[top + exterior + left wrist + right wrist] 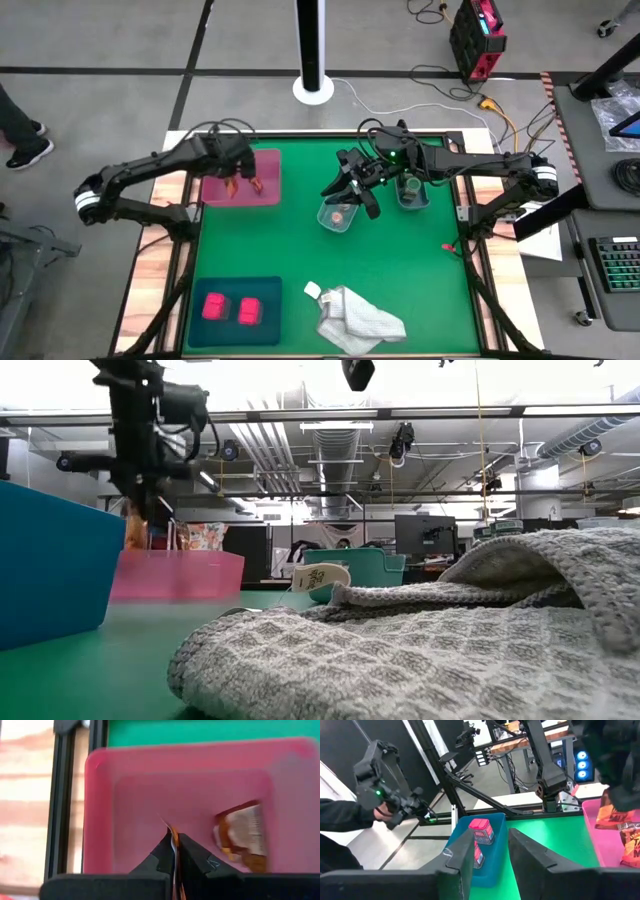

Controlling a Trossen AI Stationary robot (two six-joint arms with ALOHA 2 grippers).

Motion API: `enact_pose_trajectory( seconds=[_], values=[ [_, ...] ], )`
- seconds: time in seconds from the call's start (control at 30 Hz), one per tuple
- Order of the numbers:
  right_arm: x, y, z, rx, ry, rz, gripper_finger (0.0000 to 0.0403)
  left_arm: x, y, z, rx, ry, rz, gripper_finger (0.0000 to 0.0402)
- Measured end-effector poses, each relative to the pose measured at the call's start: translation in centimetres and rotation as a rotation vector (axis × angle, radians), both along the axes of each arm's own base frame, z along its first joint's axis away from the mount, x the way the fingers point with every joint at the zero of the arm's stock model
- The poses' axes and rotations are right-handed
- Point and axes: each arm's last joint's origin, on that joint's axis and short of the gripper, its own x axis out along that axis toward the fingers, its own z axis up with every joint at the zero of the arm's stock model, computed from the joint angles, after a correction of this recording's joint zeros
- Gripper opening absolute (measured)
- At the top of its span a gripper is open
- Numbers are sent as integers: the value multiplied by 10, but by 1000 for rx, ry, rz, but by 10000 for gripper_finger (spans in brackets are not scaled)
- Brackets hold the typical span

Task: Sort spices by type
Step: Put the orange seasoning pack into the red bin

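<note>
Green table [400, 280]: the teal tray [235, 330] at the lower left of the high view already holds both bright pink blocks [232, 309], and the pink tray [268, 165] at upper left holds one brown foil sachet [244, 834] lying flat. The left gripper [175, 846] hangs over that pink tray, fingers pressed together on the second brown sachet [173, 836], so that pair looks nearly sorted. The right gripper [350, 190] sits over the two clear tubs [337, 216] at centre, fingers a little apart with nothing between them in its wrist view; jar sorting cannot be judged complete.
</note>
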Motion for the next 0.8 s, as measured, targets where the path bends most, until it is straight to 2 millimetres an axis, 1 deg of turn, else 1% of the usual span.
enact_pose_trajectory(
  seconds=[0.1, 0.23, 0.37, 0.53, 0.8],
  values=[
    [0, 0, 0, 2, 4, 0, 104, -4, -3, -13, -11, 8, 26, 0],
    [0, 0, 0, 2, 5, 0, 99, -7, -4, -22, -12, 8, 26, 0],
    [0, 0, 0, 2, 5, 0, 98, -6, -4, -27, -2, -10, 23, 0],
    [0, 0, -1, 4, 7, 0, 107, -3, -2, -29, 15, -27, -6, 0],
    [0, 0, -1, 13, 13, -2, 119, -5, -3, -37, 5, 7, -32, 0]
  ],
)
